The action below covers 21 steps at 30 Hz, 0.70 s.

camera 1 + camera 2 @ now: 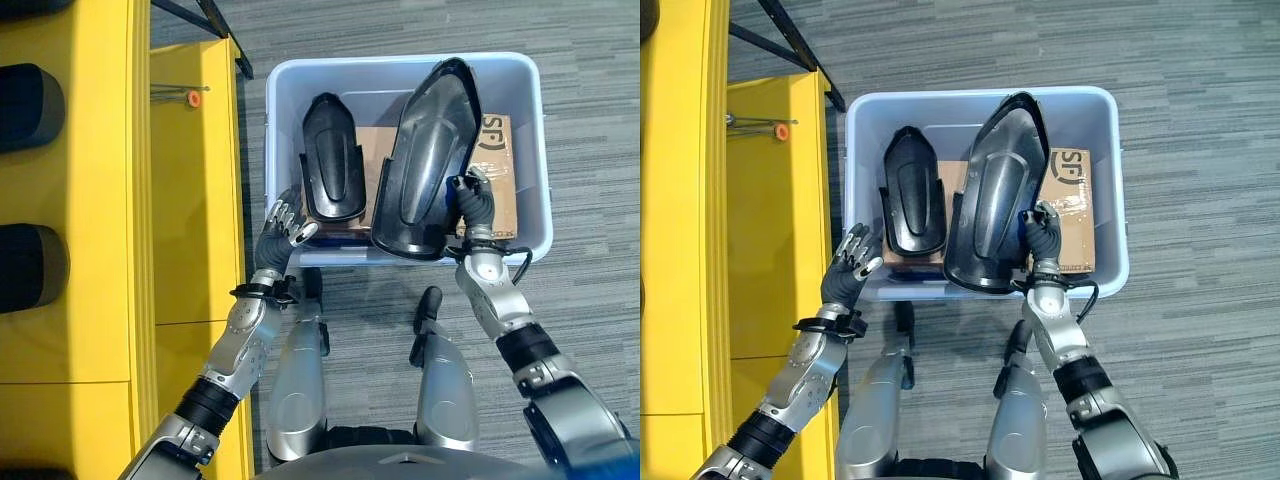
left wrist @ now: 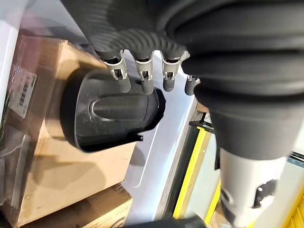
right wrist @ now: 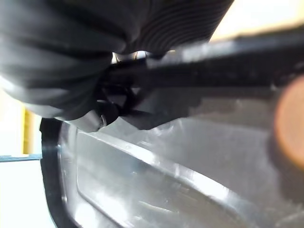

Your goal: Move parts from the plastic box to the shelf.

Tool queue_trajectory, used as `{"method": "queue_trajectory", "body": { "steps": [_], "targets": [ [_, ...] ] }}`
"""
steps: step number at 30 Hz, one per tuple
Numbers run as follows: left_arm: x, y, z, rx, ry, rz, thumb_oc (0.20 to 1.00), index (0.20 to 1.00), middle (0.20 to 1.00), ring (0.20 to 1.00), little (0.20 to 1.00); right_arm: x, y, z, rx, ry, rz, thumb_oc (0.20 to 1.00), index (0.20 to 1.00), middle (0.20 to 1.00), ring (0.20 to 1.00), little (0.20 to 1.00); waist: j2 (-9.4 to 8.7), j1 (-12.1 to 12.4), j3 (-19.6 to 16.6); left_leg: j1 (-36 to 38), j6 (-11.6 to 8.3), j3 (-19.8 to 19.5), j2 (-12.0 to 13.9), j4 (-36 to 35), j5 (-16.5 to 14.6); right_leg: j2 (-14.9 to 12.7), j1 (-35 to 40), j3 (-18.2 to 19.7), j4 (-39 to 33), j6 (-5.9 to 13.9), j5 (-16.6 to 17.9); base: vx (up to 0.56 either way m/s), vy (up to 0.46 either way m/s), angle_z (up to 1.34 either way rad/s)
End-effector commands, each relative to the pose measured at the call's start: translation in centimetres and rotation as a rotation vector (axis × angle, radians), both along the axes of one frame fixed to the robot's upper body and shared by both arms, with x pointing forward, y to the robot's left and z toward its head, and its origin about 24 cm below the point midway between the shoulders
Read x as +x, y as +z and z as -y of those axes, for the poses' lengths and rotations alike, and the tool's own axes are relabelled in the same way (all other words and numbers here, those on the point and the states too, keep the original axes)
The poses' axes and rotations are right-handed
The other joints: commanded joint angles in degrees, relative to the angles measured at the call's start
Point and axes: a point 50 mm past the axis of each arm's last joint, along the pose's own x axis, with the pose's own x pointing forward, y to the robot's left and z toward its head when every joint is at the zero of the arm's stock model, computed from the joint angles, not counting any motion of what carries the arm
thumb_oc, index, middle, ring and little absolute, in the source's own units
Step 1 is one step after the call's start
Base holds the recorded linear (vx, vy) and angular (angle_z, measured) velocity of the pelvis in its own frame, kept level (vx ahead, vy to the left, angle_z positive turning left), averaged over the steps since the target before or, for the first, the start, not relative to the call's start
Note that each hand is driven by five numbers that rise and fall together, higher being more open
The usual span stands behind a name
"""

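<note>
A pale blue plastic box (image 1: 540,150) is sitting on grey carpet (image 1: 590,330) directly ahead of the robot, with a yellow shelf (image 1: 190,200) standing just to its left. Inside the box a brown cardboard carton (image 1: 497,195) is lying flat along the bottom, and one black moulded part is resting on it, with another held above it. The smaller black part (image 1: 333,160) is lying in the left half of the box, its hollow side facing up. The larger black part (image 1: 425,160) is tilting up out of the right half, its upper tip reaching toward the far wall and its lower end overhanging the near rim. The right hand (image 1: 472,198) is sitting against the right edge of the larger part near its lower end; the right wrist view is showing dark fingers curling round the part's thin black edge, so the hand is gripping it. The left hand (image 1: 285,225) is hovering at the near left corner of the box, fingers (image 2: 146,78) straight and relaxed, spread side by side, holding nothing; in the left wrist view the fingertips are sitting just above the near end of the smaller part without clearly touching it. A thin metal rod with an orange tip (image 1: 193,97) is lying on the shelf surface, well apart from both hands.
</note>
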Motion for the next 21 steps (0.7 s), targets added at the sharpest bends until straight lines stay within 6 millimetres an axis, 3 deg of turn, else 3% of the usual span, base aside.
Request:
{"method": "queue_trajectory", "body": {
  "steps": [1, 8, 14, 16, 18, 20, 21],
  "targets": [
    [-0.7, 0.7, -1.8, 0.062, 0.016, 0.056, 1.000, 1.000, 1.000, 1.000, 1.000, -1.1, 3.0, -0.6, 0.058, 0.080, 0.197, 0.200, 0.200, 0.200, 0.200, 0.200, -2.28, -0.3, -4.4, 2.3, -1.74, -3.0, 3.5, 1.3, -3.1, -1.0, 0.1, 2.1, 2.6, 1.05, -2.2, 0.03, -0.065, -0.06],
    [-1.8, -0.5, -3.3, 0.072, 0.050, 0.006, 1.000, 1.000, 1.000, 1.000, 1.000, -2.9, 3.1, -1.8, 0.154, 0.223, 0.230, 0.200, 0.200, 0.200, 0.200, 0.200, -1.98, -0.7, -8.0, 7.3, -2.22, -3.0, 5.6, 0.6, -2.9, 0.7, 1.6, 2.5, 9.7, 0.10, -7.3, 0.03, -0.083, -0.03],
    [-2.7, -1.4, -4.3, 0.068, 0.091, -0.034, 1.000, 1.000, 1.000, 1.000, 1.000, -3.4, 3.8, -3.8, 0.180, 0.368, 0.255, 0.200, 0.200, 0.200, 0.200, 0.200, -1.98, -0.2, -9.8, 11.6, -2.87, -3.7, 9.1, 0.3, -1.7, 3.2, 2.3, 2.1, 19.5, -2.43, -14.2, 0.00, -0.166, 0.00],
    [-3.0, -1.5, -4.7, 0.065, 0.108, -0.039, 1.000, 1.000, 1.000, 1.000, 1.000, -3.4, 4.4, -4.7, 0.183, 0.429, 0.274, 0.200, 0.200, 0.200, 0.200, 0.200, -2.23, 0.6, -10.1, 13.1, -3.08, -4.4, 10.8, -1.2, 0.0, 4.6, 2.0, 1.6, 23.4, -3.71, -17.2, -0.05, -0.257, 0.01],
    [-3.2, -1.6, -4.8, 0.063, 0.110, -0.043, 1.000, 1.000, 1.000, 1.000, 1.000, -3.4, 4.7, -5.0, 0.189, 0.449, 0.283, 0.200, 0.200, 0.200, 0.200, 0.200, -2.15, 1.0, -10.4, 13.1, -3.25, -5.1, 11.8, -2.1, 1.2, 5.5, 1.8, 1.1, 24.2, -4.44, -18.2, -0.06, -0.223, 0.06],
    [-3.8, -2.5, -4.8, 0.046, 0.118, -0.085, 1.000, 1.000, 1.000, 1.000, 1.000, -3.2, 4.7, -5.5, 0.238, 0.496, 0.268, 0.200, 0.200, 0.200, 0.200, 0.200, -2.22, 2.4, -11.5, 12.5, -3.99, -7.5, 12.5, -5.3, 6.4, 7.2, 2.6, -1.2, 23.1, -5.81, -19.3, -0.07, -0.241, 0.14],
    [-3.8, -2.5, -4.7, 0.046, 0.118, -0.085, 1.000, 1.000, 1.000, 1.000, 1.000, -3.2, 4.7, -5.5, 0.238, 0.496, 0.268, 0.200, 0.200, 0.200, 0.200, 0.200, -2.02, 2.4, -11.7, 12.2, -4.03, -7.6, 12.7, -5.3, 6.5, 7.5, 2.5, -1.4, 22.8, -5.87, -19.1, -0.07, -0.236, 0.36]
  ]
}}
